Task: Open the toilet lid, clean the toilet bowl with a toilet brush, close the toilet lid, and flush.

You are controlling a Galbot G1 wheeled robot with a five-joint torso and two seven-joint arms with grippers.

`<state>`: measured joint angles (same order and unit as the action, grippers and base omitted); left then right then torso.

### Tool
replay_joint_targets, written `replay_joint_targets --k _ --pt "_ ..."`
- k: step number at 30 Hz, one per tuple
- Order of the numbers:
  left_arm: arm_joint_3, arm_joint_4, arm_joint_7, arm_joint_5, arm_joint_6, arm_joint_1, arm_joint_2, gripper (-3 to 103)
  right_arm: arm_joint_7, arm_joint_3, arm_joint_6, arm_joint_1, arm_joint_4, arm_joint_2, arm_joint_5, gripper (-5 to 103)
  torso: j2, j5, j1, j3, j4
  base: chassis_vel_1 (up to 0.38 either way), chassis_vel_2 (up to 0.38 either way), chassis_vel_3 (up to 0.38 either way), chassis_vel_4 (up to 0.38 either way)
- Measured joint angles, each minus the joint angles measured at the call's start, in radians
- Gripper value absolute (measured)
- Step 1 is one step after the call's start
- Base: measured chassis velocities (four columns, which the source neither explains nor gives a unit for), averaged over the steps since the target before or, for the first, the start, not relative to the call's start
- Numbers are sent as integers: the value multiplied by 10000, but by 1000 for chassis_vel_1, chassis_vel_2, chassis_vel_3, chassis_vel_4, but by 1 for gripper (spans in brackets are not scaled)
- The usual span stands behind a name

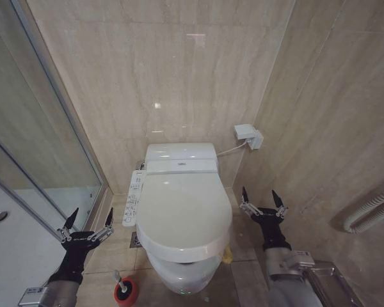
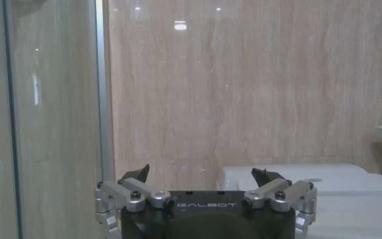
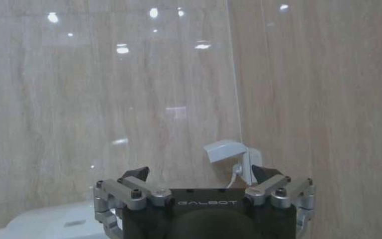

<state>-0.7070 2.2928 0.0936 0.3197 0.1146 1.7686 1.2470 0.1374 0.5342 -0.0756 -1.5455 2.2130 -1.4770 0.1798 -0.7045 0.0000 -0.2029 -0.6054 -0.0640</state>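
Note:
The glossy white toilet lid [image 1: 182, 211] is almost shut over the toilet bowl [image 1: 182, 276], whose front shows below it. A yellow thing lies low beside the bowl, beyond the lid's front right edge. On the floor left of the bowl, the toilet brush [image 1: 118, 279] stands in its red cup holder [image 1: 126, 291]. My left gripper [image 1: 89, 220] is open, held in the air left of the toilet, above the brush. My right gripper [image 1: 261, 198] is open on the toilet's right, level with the lid. Both wrist views show open fingers, left gripper [image 2: 203, 174] and right gripper [image 3: 199, 175], facing the tiled wall.
A white button panel arm [image 1: 134, 198] runs along the toilet's left side. A glass shower screen [image 1: 32, 147] stands to the left. A white wall socket box [image 1: 248, 135] sits right of the tank [image 1: 180, 158]. A ribbed hose [image 1: 371, 211] hangs on the right wall.

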Motion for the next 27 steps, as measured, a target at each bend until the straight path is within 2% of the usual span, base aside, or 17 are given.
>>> replay_joint_targets --k 27 --pt "0 0 0 0 0 0 0 100 1 -47 222 267 -264 115 87 100 0 0 0 0 0 0 0 0 0"
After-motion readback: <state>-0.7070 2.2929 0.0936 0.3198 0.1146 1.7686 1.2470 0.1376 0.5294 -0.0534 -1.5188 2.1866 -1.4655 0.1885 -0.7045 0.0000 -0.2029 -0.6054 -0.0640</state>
